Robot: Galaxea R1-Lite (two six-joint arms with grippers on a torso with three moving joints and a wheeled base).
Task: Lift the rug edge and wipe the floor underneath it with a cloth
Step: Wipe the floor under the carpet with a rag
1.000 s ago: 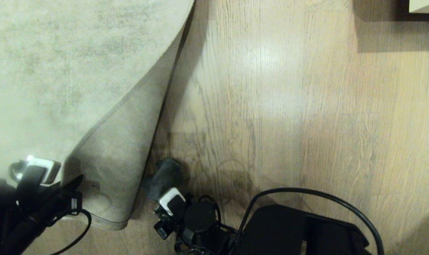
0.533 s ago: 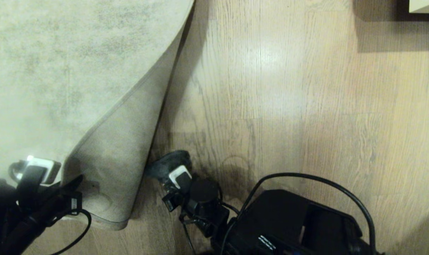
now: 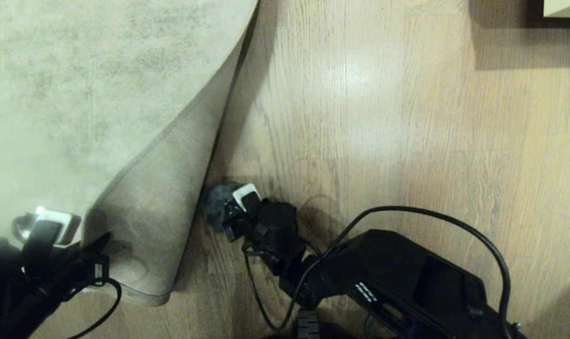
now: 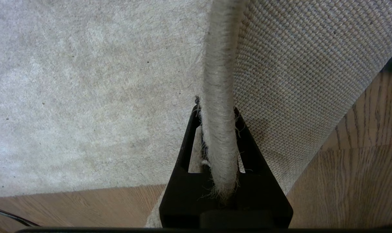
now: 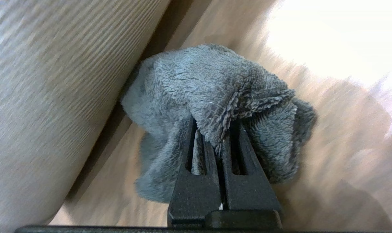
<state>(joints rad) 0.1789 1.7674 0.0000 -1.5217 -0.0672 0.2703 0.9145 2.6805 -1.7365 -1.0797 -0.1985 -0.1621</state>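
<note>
Head view shows the rug (image 3: 77,84) with its corner folded up, so the tan underside faces out. Down at the near left, the left pincer (image 4: 217,129) is squeezed tight on the rug's thick edge and holds it off the floor (image 3: 384,117). Its black fingers (image 4: 186,142) sit on both sides of that edge. Beside the lifted flap, the right pincer (image 5: 215,136) is squeezed tight on the cloth (image 5: 212,84). That fuzzy grey cloth sits on the wood floor, touching the rug's underside.
</note>
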